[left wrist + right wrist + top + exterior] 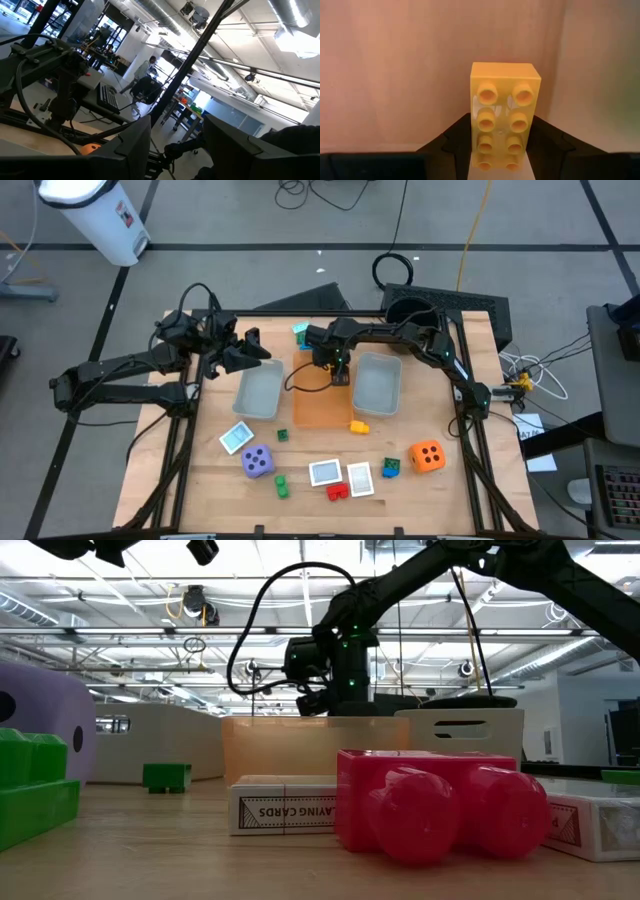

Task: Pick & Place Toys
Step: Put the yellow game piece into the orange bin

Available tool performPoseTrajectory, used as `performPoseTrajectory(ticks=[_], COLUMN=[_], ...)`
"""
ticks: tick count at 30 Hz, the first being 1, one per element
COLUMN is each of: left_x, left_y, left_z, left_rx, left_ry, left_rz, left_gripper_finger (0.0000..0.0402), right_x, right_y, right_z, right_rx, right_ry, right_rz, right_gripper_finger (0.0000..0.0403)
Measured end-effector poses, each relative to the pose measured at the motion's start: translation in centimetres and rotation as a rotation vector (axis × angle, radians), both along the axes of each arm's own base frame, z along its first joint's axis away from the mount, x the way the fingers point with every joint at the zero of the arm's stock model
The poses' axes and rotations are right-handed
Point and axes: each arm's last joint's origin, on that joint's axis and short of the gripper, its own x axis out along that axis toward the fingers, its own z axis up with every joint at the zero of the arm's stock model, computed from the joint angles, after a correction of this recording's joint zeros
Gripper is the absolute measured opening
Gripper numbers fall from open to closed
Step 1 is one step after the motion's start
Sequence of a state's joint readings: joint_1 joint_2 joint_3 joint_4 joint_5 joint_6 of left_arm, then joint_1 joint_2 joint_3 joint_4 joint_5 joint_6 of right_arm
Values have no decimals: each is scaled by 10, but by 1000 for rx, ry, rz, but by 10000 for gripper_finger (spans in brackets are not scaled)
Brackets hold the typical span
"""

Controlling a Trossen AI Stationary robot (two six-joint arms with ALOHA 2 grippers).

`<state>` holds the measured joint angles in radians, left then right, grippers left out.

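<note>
2 arms are over your table (200,480). Your right claw (499,150) is clamped on a yellow brick (503,116), studs facing the wrist camera, and hangs above the far end of the orange tray (322,408), which sits between 2 grey trays (258,393). Your left claw (262,352) waits raised near the far corner of the left grey tray, pointing up into the room; its fingers (131,145) stand partly apart with nothing between them. Still on the table near the front you have a purple die (257,461), an orange die (428,456), a red brick (338,491), green bricks (282,484), another yellow brick (358,425) beside the orange tray, and several cards (325,472).
</note>
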<state>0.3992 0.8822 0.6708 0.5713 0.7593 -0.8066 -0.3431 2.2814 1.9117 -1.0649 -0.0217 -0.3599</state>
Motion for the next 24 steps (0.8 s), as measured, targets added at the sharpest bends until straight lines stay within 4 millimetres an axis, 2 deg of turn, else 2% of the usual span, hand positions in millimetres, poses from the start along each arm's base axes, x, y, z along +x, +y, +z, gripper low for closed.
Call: performPoseTrajectory(ticks=[15, 24], left_x=[0, 0], left_y=[0, 0], left_z=[0, 0], left_rx=[-1, -1], left_ry=[1, 0], left_rz=[-1, 0], left_gripper_finger=[186, 186], right_x=[0, -2], right_y=[-1, 2], right_z=[0, 2], right_rx=[-25, -23], right_ry=[7, 21], right_rz=[16, -3], right_gripper_finger=[188, 193])
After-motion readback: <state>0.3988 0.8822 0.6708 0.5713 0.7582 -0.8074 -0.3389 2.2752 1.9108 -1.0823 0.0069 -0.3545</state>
